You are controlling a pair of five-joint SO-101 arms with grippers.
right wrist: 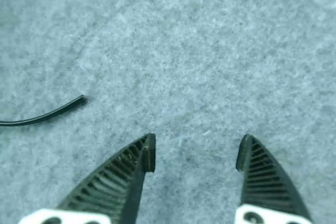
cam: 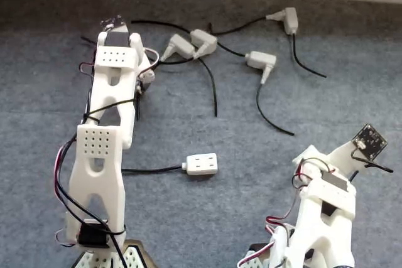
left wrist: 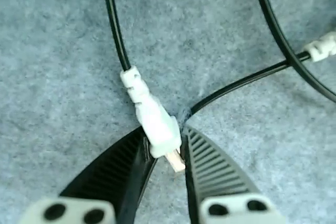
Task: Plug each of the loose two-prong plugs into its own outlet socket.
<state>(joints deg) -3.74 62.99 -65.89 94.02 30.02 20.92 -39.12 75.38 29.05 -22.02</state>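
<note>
High view: on the grey surface (cam: 251, 174), the outlet strip (cam: 201, 164) lies near the middle, with the right arm between it and the near-right corner. 4 loose plugs (cam: 260, 61) trail black cords along the far edge.

Left wrist view: the left pincer (left wrist: 167, 142) is clamped on a white held plug (left wrist: 155, 121), and its cord (left wrist: 115, 30) runs away across the surface.

Right wrist view: the right pincer (right wrist: 198, 145) stands apart over the surface, near a cord end (right wrist: 63, 108).

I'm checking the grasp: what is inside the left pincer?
The left pincer is shut on a white plug; one brass prong shows, its cord leads away. The fingers cover the plug's sides; a second prong is hidden.
</note>
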